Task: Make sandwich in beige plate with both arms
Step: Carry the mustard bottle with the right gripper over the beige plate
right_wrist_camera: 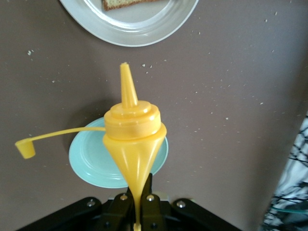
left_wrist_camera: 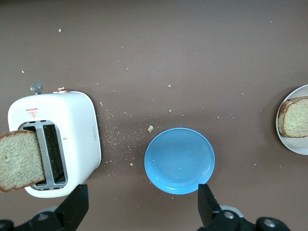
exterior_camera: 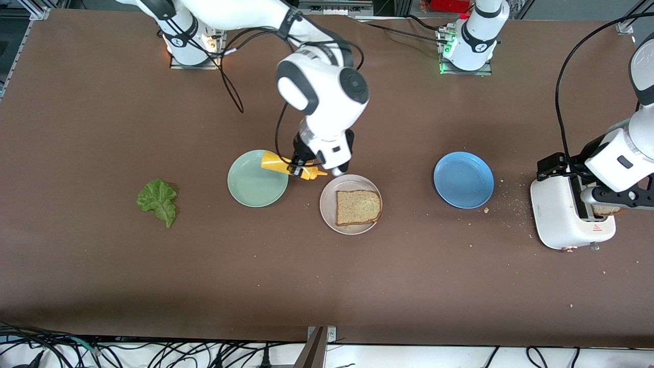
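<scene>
Front view: we see right gripper (exterior_camera: 301, 166) clamping yellow mustard bottle (exterior_camera: 286, 166), cap off, between mint-green plate (exterior_camera: 257, 179) and beige plate (exterior_camera: 350, 204) holding one bread slice (exterior_camera: 358, 207); drips may miss; left gripper (exterior_camera: 608, 197) jaws wide over toaster (exterior_camera: 568, 213).

The right pincer (exterior_camera: 305, 166) is largely covered by its own wrist housing in the front view; only part of the yellow squeeze bottle (exterior_camera: 286, 167) projects from under it. In the right wrist view, the beige plate (right_wrist_camera: 134, 29) and the bread slice (right_wrist_camera: 126, 3) on it are cut off by the picture's edge. The bottle base is sticking out beyond the pincer fingers (right_wrist_camera: 144, 204).

In the left wrist view, the second bread slice (left_wrist_camera: 19, 161) at the toaster (left_wrist_camera: 77, 130) runs off the frame edge. The left pincer (left_wrist_camera: 144, 211) shows only 2 fingertips.
</scene>
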`<state>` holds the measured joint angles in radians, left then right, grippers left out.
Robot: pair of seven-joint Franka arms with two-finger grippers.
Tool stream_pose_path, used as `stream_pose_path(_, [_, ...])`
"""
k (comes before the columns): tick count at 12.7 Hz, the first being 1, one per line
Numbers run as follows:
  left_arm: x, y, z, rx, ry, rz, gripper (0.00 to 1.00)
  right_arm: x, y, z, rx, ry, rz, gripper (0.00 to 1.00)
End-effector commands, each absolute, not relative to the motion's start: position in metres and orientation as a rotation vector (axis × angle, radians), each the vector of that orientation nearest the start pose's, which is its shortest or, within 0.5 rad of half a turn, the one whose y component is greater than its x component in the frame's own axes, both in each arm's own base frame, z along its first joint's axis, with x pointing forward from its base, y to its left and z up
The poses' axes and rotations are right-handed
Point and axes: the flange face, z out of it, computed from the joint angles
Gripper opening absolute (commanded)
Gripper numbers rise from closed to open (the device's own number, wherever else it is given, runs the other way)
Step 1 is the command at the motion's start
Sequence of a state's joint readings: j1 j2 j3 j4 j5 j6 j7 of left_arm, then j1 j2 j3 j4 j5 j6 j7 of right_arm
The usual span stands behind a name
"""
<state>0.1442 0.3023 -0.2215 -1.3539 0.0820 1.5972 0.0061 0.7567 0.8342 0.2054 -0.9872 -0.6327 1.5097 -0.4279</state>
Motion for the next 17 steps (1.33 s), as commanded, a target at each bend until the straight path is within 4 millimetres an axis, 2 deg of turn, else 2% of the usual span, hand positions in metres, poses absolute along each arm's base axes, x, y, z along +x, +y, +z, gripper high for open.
stream_pose_path(1, [0.639,-0.02,0.559,-3.126,0.12,0.082,1.0,0.483,0.565,0.322,1.755,1.601,-0.21,0.0])
stream_pose_path(3, [0.639,-0.021,0.558,-3.125,0.122,0.087,1.0,0.466,0.578,0.298,1.625,1.549,-0.206,0.0])
stream_pose_path(5, [0.639,-0.02,0.558,-3.125,0.12,0.087,1.0,0.461,0.582,0.289,1.57,1.515,-0.201,0.0])
stream_pose_path(6, [0.639,-0.021,0.558,-3.125,0.122,0.089,1.0,0.461,0.583,0.289,1.532,1.496,-0.191,0.0])
stream_pose_path(8, [0.638,-0.02,0.558,-3.126,0.122,0.091,1.0,0.45,0.596,0.288,1.403,1.448,-0.129,0.0])
stream_pose_path(10, [0.638,-0.021,0.558,-3.125,0.124,0.091,1.0,0.449,0.607,0.294,1.288,1.4,-0.048,0.0])
stream_pose_path(14, [0.635,-0.025,0.556,-3.125,0.131,0.139,1.0,0.45,0.61,0.295,1.262,1.376,0.001,0.0])
stream_pose_path(17, [0.635,-0.026,0.556,-3.123,0.133,0.139,1.0,0.452,0.611,0.287,1.223,1.358,0.012,0.0])
